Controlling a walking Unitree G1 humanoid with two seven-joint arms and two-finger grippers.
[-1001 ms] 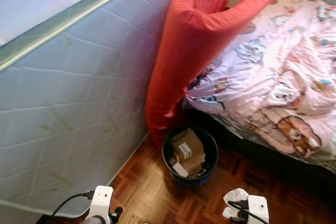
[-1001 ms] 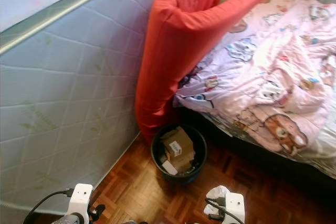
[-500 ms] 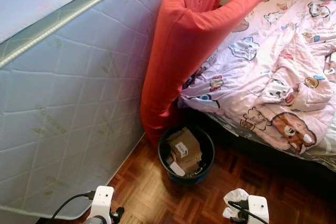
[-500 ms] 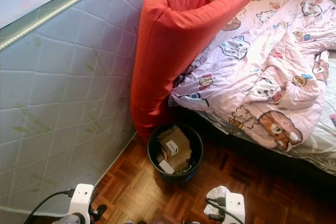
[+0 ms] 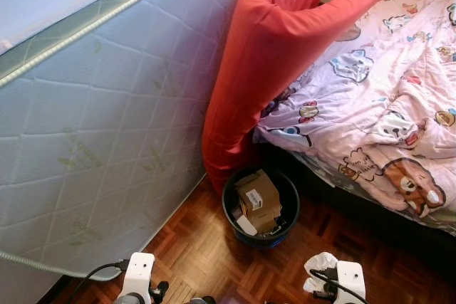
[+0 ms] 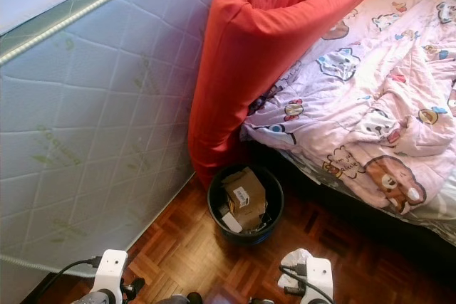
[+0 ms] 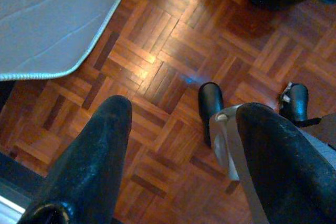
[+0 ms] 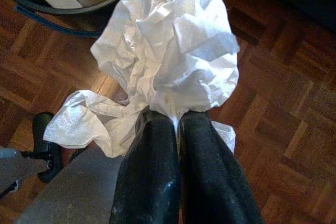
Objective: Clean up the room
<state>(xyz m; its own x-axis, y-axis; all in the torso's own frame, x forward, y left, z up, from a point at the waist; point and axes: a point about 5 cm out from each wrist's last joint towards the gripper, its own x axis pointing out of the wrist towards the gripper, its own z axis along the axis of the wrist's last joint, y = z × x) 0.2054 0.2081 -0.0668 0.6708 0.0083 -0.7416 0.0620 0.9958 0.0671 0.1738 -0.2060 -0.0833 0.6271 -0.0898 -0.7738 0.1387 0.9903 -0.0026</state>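
Note:
A black round bin [image 5: 284, 228] stands on the parquet floor between the upright mattress and the bed, holding a cardboard box [image 5: 259, 198] and other scraps. My right gripper [image 8: 176, 124] is shut on a crumpled white paper [image 8: 170, 56], held low above the floor at the near right; the same crumpled white paper [image 5: 318, 264] shows beside my right wrist, short of the bin. In the right wrist view the bin's rim [image 8: 68, 11] lies just beyond the paper. My left gripper [image 7: 178, 121] hangs open over bare floor at the near left, nothing between its fingers.
A grey quilted mattress [image 5: 100, 126] leans on edge along the left. A red padded mat [image 5: 271, 55] stands folded against the bed's corner, right behind the bin. A bed with a pink cartoon quilt [image 5: 377, 105] takes up the right. Parquet floor [image 5: 206, 254] lies open before the bin.
The head camera has swung slightly, so the whole scene has shifted; the bin sits a little further right in view. Both grippers keep their hold and place.

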